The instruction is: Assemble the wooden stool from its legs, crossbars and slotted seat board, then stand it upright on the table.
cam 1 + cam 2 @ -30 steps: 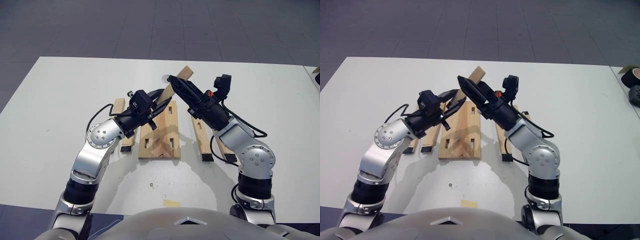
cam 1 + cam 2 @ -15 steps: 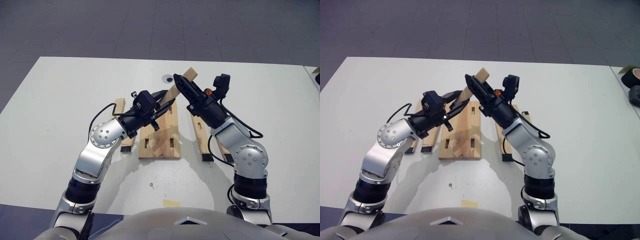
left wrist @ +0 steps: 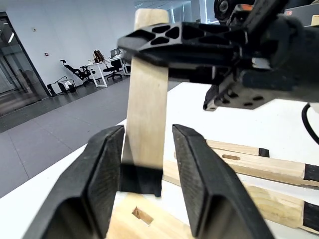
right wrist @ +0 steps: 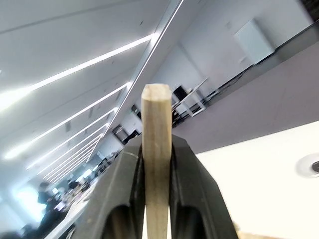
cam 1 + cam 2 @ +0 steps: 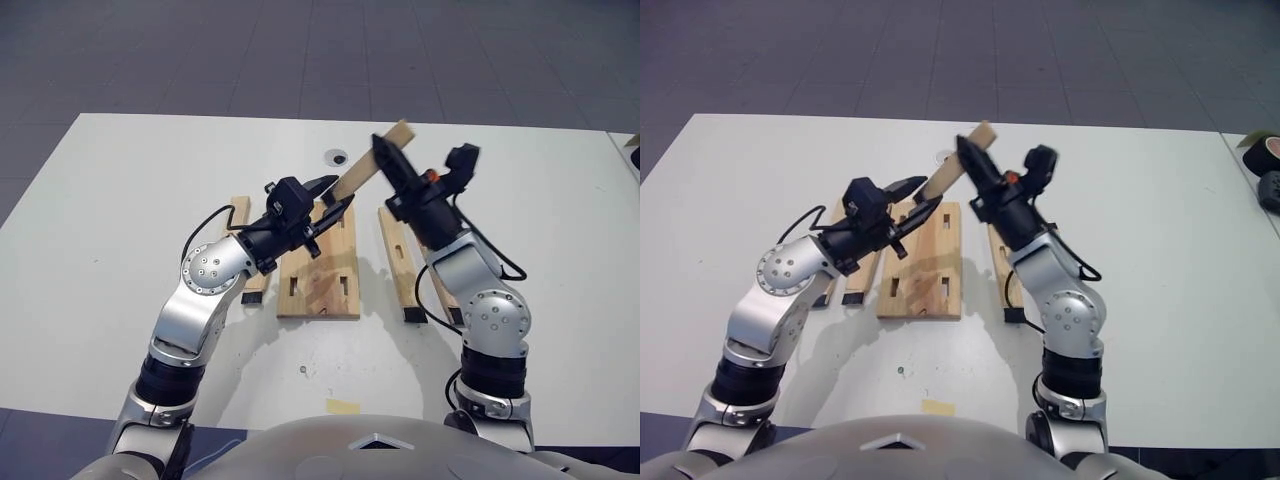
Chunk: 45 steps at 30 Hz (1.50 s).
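Observation:
The slotted seat board (image 5: 320,285) lies flat on the white table (image 5: 120,200). Above its far end a wooden leg (image 5: 355,178) with a black tip hangs tilted, upper end pointing away and to the right. My right gripper (image 5: 386,160) is shut on the leg's upper part, and its fingers (image 4: 130,169) press both faces of the leg (image 4: 156,129). My left gripper (image 5: 335,192) is open, its fingers (image 3: 102,169) standing either side of the leg's (image 3: 144,99) black lower end, high above the board (image 3: 144,224).
Two more wooden pieces (image 5: 238,215) lie left of the board and two (image 5: 396,260) lie right of it, all with black ends. A round hole (image 5: 337,156) is in the table behind. A yellow tape scrap (image 5: 343,406) sits near the front edge.
My right gripper has swung the leg's upper end out to the right, so it now leans flatter. My left gripper has crept forward to the leg's lower end.

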Tool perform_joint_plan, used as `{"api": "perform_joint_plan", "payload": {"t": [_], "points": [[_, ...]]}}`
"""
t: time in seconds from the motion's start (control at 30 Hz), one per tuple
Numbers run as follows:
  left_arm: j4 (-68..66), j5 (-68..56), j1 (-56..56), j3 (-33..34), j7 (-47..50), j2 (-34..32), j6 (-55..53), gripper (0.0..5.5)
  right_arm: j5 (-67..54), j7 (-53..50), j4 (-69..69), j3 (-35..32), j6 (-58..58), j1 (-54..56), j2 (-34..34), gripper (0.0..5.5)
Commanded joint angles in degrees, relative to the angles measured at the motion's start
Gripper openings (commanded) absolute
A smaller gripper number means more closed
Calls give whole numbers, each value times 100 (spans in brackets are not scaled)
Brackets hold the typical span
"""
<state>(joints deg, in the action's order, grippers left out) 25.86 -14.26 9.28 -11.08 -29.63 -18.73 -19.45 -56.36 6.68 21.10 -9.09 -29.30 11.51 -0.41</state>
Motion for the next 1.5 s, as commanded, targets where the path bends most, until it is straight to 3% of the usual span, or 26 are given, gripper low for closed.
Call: {"api": "perform_joint_plan", "payload": {"t": [0.03,0.13,0.23,0.6,1.13,1.5], "points": [[117,-853,114,1021,332,179,-447,265,362,-131,-100,-666,235,-338,-502,42],[-223,-1088,347,1852,958,271,-622,315,548,31,-22,-794,156,-896,-817,42],[-435,-1103,469,2167,1466,393,-751,368,931,110,-126,-565,259,-1150,-838,42],[-499,-859,322,1852,1555,380,-783,538,2066,-54,-417,-40,666,-1512,-460,42],[-549,-664,344,1540,1211,228,-763,540,2436,-32,-628,-35,1042,-1645,-37,42],[-435,-482,391,1314,1074,147,-714,540,3260,80,-867,289,1428,-1617,-157,42]]}}
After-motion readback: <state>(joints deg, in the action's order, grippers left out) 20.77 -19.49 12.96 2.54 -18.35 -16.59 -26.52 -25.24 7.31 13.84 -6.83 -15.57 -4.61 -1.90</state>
